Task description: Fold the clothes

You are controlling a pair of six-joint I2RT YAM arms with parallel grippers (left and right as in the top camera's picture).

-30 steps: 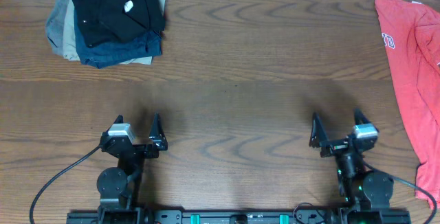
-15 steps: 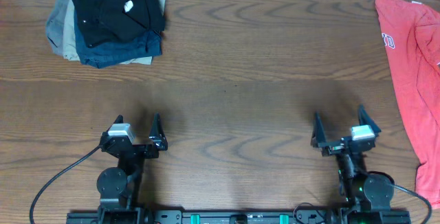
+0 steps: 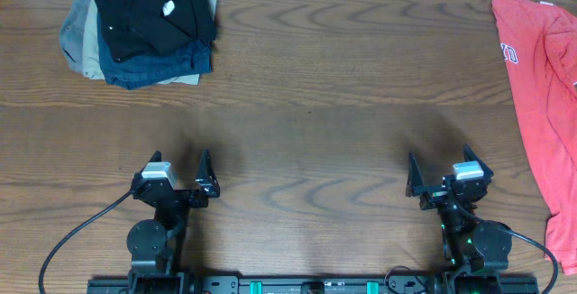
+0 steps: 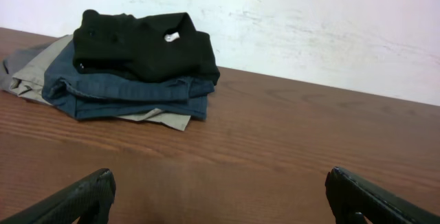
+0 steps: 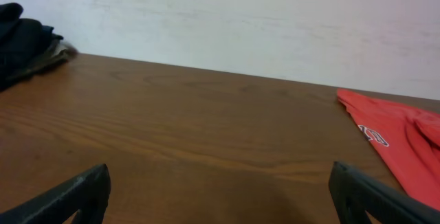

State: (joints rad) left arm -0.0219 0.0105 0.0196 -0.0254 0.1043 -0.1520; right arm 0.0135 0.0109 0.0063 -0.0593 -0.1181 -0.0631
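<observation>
As each sits tucked low, left gripper (image 3: 178, 164) and right gripper (image 3: 440, 164) point forward, jaws spread wide.

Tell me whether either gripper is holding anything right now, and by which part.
Nothing is held. The left gripper and right gripper both stand open and empty above the table, far from the black T-shirt.

Nothing is legible: the white round mark (image 3: 168, 7) on the black T-shirt (image 3: 144, 23) and the white-outlined emblem (image 3: 509, 55) on the red T-shirt (image 3: 541, 105), perhaps lettering, are too small to read.
</observation>
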